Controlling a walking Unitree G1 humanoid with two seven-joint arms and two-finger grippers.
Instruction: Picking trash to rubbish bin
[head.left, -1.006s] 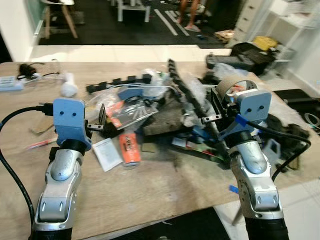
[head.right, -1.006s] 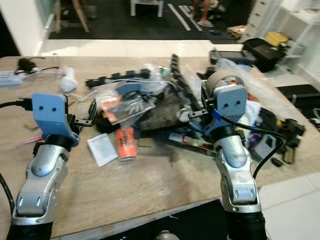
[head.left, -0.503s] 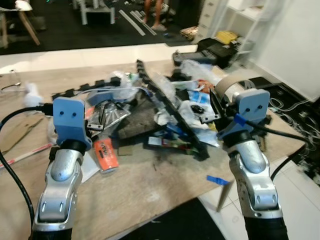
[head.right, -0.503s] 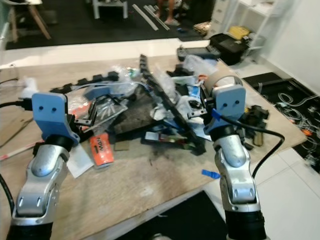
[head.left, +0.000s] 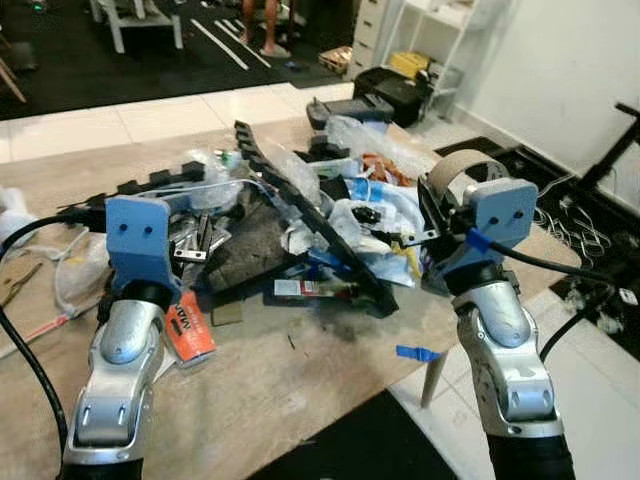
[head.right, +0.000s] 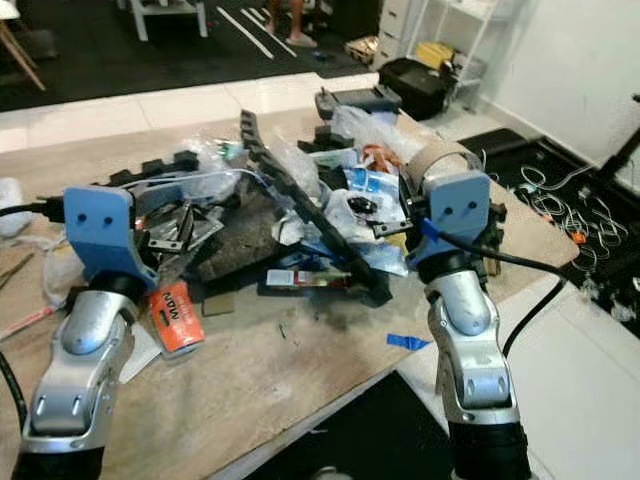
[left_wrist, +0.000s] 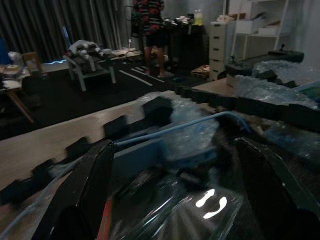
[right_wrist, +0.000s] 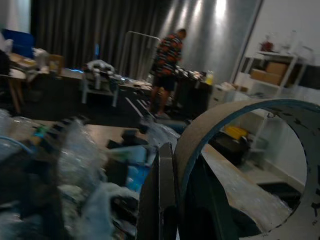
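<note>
Orange packet (head.left: 188, 328), brown tape roll (head.left: 455, 172)

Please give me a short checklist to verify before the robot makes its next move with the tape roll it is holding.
1. Right gripper shut on the cardboard tape roll: ok.
2. Roll lifted off the wooden table: ok, it is held above the trash pile.
3. Left gripper open and holding nothing: ok.
4. Rubbish bin located: not ok, none can be made out.
5. Person well apart from the arms: ok, standing across the room.
6. Floor cables off the walking path: cannot tell.
</note>
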